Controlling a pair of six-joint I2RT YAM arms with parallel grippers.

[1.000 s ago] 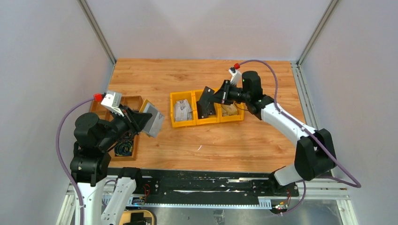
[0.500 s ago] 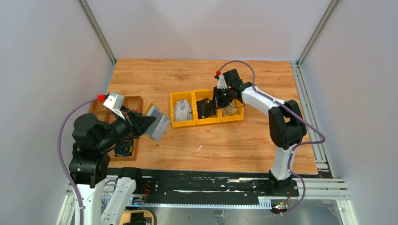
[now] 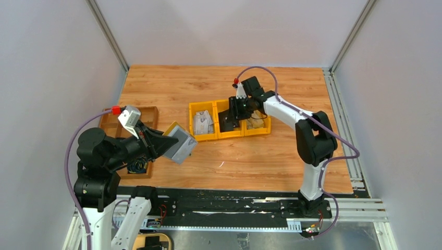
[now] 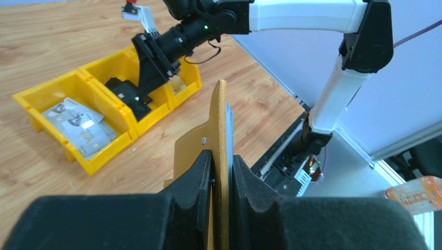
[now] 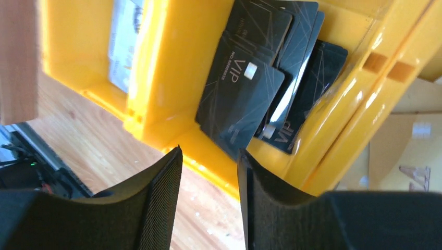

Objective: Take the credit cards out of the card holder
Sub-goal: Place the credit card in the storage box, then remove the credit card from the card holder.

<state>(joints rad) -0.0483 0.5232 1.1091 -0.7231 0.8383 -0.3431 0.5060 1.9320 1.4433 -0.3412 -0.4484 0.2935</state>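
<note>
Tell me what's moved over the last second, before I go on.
The left claw, shut on the card holder, carried it rightward toward the yellow bins. The right arm came down; the right claw started opening above the black cards. Bins and brown tray unchanged.

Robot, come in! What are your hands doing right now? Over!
Left gripper shut on the card holder, held in the air. Right gripper open, empty, over the black cards in the middle bin. Nothing blocking.

I can't see inside the card holder, edge-on between my left fingers; black cards past the right gripper overlap, count unclear.
</note>
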